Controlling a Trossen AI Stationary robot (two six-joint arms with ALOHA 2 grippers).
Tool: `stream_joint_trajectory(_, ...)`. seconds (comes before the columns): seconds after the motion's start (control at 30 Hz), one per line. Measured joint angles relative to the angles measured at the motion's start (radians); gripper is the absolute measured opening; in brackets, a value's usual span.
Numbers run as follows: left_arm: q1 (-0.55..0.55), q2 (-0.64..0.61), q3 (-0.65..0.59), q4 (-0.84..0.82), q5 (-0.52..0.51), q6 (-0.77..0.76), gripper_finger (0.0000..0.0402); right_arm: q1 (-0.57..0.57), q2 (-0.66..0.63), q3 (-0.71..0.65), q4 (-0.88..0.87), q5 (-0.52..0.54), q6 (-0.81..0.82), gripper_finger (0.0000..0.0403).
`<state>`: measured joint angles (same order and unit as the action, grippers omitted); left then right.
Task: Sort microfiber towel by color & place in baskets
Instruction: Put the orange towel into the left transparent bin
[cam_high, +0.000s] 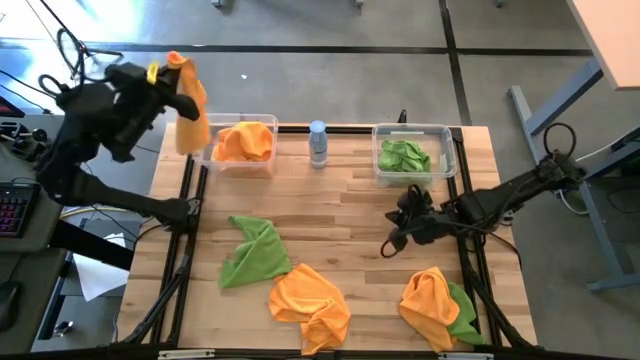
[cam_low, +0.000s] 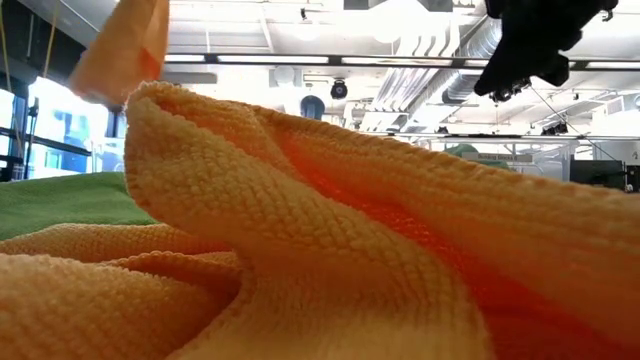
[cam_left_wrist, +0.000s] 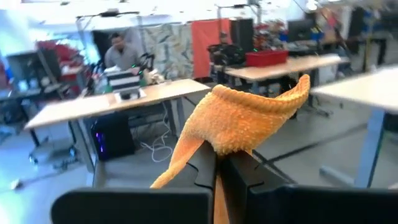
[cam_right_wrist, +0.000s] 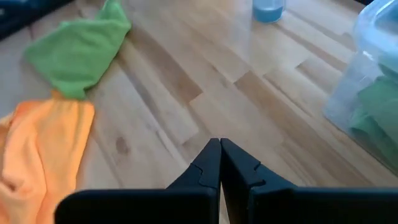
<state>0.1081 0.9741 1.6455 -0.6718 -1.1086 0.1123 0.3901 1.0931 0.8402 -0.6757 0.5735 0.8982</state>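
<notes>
text: none readable | labels: none | brands: none | numbers: none (all views checked)

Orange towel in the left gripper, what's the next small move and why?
Probably carry it a little to the right, over the left basket, then let go. The left gripper is shut on an orange towel hanging just outside that basket's left wall, and the basket already holds orange towels. The right gripper waits shut and empty above the table.

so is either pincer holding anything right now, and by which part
The left pincer is shut on an orange towel, pinching it near an edge so it hangs down beside the orange basket. The right pincer is shut and holds nothing.
</notes>
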Motion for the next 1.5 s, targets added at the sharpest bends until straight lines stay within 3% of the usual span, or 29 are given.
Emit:
stream_joint_trajectory(0.23, 0.278, 0.095, -0.001, -0.131, 0.342, 0.045, 0.0000, -0.073, 0.000, 0.000, 0.058, 0.000, -0.001, 0.0000)
stream_joint_trajectory(0.5, 0.558, 0.192, -0.002, -0.179, 0.528, 0.084, 0.0000, -0.102, 0.000, 0.000, 0.122, -0.002, -0.005, 0.0000)
stream_joint_trajectory(0.6, 0.623, 0.209, -0.002, -0.292, 0.498, 0.045, 0.0000, -0.102, 0.000, 0.000, 0.122, -0.005, 0.022, 0.0000)
stream_joint_trajectory(0.77, 0.680, 0.227, -0.002, -0.465, 0.257, -0.043, 0.0000, -0.102, 0.000, 0.000, 0.121, -0.024, 0.044, 0.0000)
stream_joint_trajectory(0.9, 0.677, 0.241, -0.002, -0.407, 0.186, -0.049, 0.0000, -0.102, 0.000, 0.000, 0.119, -0.024, 0.044, 0.0000)
stream_joint_trajectory(1.03, 0.677, 0.258, -0.002, -0.285, 0.197, -0.027, 0.0000, -0.103, 0.000, 0.000, 0.119, -0.024, 0.044, 0.0000)
stream_joint_trajectory(1.1, 0.677, 0.260, -0.002, -0.250, 0.266, -0.004, 0.0000, -0.103, 0.000, 0.000, 0.119, -0.024, 0.044, 0.0000)
stream_joint_trajectory(1.23, 0.677, 0.266, -0.002, -0.262, 0.510, -0.078, 0.0000, -0.103, 0.000, 0.000, 0.119, -0.024, 0.044, 0.0000)
stream_joint_trajectory(1.37, 0.662, 0.264, -0.002, -0.407, 0.751, -0.245, 0.0000, -0.102, 0.000, 0.000, 0.119, -0.024, 0.044, 0.0000)
stream_joint_trajectory(1.43, 0.657, 0.265, -0.002, -0.516, 0.808, -0.309, 0.0000, -0.102, 0.000, 0.000, 0.119, -0.029, 0.044, 0.0000)
stream_joint_trajectory(1.5, 0.651, 0.269, -0.003, -0.619, 0.801, -0.367, 0.0000, -0.102, 0.000, 0.000, 0.120, -0.029, 0.044, 0.0000)
